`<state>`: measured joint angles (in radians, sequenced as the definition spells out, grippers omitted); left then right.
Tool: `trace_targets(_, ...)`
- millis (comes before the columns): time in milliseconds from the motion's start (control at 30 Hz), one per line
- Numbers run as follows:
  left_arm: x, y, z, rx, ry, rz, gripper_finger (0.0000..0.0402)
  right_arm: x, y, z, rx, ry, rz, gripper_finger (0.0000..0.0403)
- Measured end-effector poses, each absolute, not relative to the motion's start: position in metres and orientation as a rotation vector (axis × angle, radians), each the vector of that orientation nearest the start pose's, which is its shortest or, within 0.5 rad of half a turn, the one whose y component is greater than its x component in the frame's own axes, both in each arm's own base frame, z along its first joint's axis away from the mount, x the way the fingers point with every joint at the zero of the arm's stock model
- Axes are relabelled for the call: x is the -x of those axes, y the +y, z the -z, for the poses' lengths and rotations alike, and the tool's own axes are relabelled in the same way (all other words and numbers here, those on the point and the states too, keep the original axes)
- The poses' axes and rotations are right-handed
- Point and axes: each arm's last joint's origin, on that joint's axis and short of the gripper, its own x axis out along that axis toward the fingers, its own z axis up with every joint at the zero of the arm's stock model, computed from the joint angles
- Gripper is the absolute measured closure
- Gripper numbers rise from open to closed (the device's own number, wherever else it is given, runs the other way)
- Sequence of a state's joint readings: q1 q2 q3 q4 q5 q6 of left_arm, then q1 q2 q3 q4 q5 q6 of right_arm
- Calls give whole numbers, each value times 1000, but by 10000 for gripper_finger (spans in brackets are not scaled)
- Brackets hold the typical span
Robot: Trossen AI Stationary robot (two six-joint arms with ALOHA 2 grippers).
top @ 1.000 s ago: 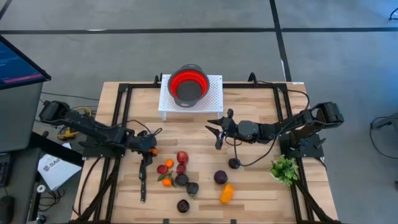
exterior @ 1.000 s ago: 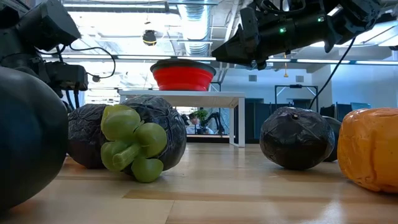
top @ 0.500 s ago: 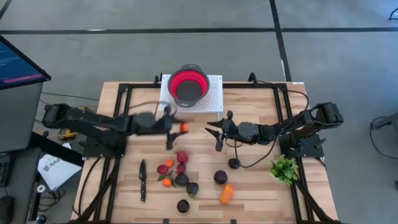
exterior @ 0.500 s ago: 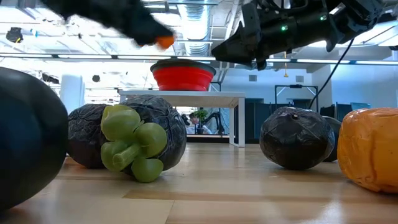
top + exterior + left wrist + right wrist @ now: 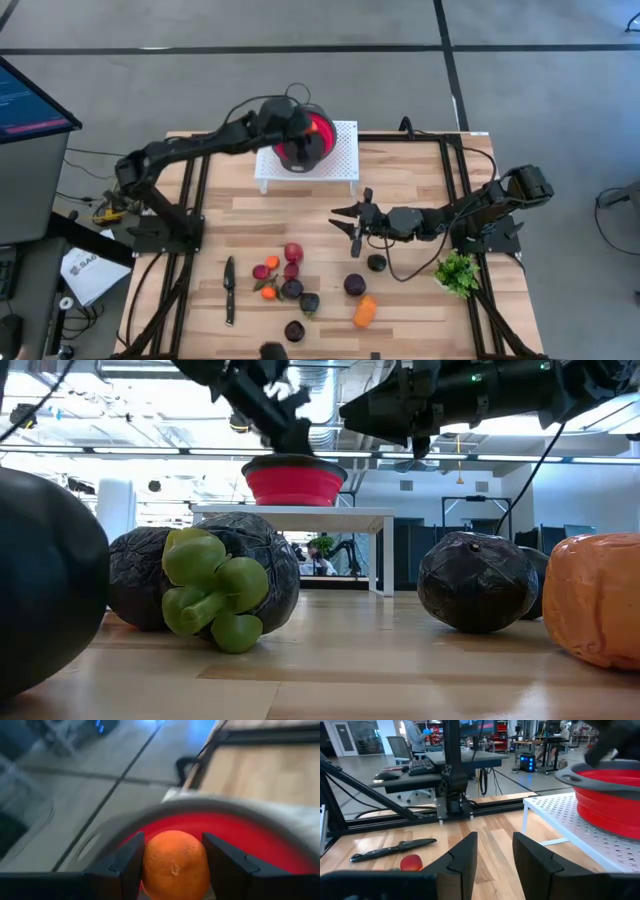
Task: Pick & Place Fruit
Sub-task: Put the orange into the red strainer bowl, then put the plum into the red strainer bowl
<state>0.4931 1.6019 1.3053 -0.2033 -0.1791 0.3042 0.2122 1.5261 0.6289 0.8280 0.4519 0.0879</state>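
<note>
- A small orange fruit sat pinched between the left gripper's fingers, directly over the red bowl at the table's twelve o'clock edge.
- The remaining fruit lay clustered near six o'clock, a black knife at their nine o'clock.
- The right gripper hovered near mid-table, fingers spread and empty.
- A green sprig sat toward four o'clock.
- Judged progress: early; this piece was unreleased, roughly ten waited.
</note>
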Motion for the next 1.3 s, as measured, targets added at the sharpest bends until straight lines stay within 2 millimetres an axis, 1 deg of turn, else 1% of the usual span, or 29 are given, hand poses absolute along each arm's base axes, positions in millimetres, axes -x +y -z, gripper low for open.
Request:
trace_targets(100,-316,197,-292,-175,649,-591,225,-297,51,-207,-64,56,244,285)
trace_targets(167,-314,204,-284,-147,677,-560,224,-297,51,-207,-64,57,245,285)
trace_targets(233,-314,208,-281,-130,679,-538,223,-297,51,-206,-64,57,246,285)
trace_targets(400,-313,208,-279,-107,690,-524,206,-298,48,-206,-63,58,254,285)
trace_targets(833,-312,208,-279,-103,695,-524,135,-298,46,-206,-40,61,258,285)
trace_targets(900,-308,205,-286,-108,682,-527,131,-299,43,-207,-34,58,268,285)
trace_targets(933,-306,203,-293,-117,658,-529,131,-299,41,-207,-35,58,274,285)
trace_targets(1033,-294,189,-322,-144,575,-534,135,-297,36,-210,-32,70,288,285)
trace_targets(1100,-284,177,-342,-163,520,-529,139,-294,34,-220,-57,85,297,285)
trace_targets(1167,-270,162,-361,-181,456,-524,144,-289,32,-232,-87,138,304,284)
trace_targets(1233,-256,146,-376,-195,388,-497,148,-284,32,-245,-106,233,307,282)
trace_targets(1300,-243,130,-380,-201,349,-439,153,-280,32,-253,-104,362,281,275)
